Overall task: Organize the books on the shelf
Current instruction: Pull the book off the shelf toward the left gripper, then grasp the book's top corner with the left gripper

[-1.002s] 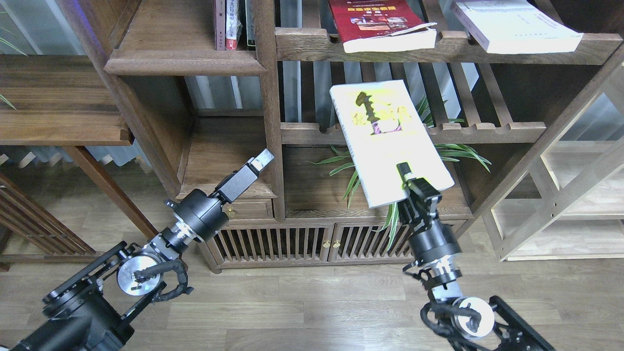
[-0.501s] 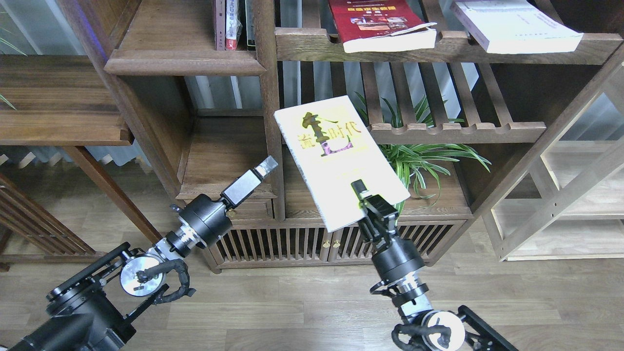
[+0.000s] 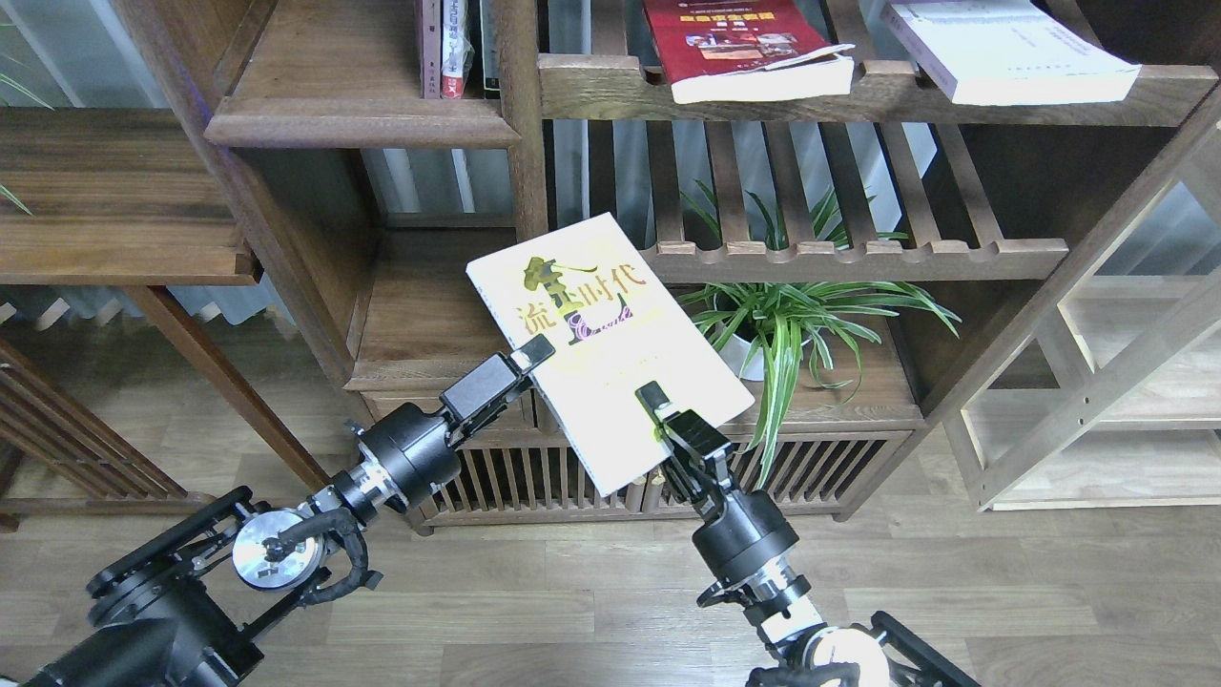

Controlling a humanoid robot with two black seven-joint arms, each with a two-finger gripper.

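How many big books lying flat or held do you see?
3: the white book in the right claw, the red book and white book on the top slatted rack. More stand upright upper left.

Both arms are matte black, built of round, drum-like joints. Each forearm carries a bright silver disc near the wrist, wrapped by looping black cables. The left gripper has a boxy black body with a pale, seemingly metallic tip; the right gripper shows slim black fingers.

Book colours against dark wood

White paperback with gold characters (purple flourish beneath); red book; pale-lavender book; dark-brown slatted rack.
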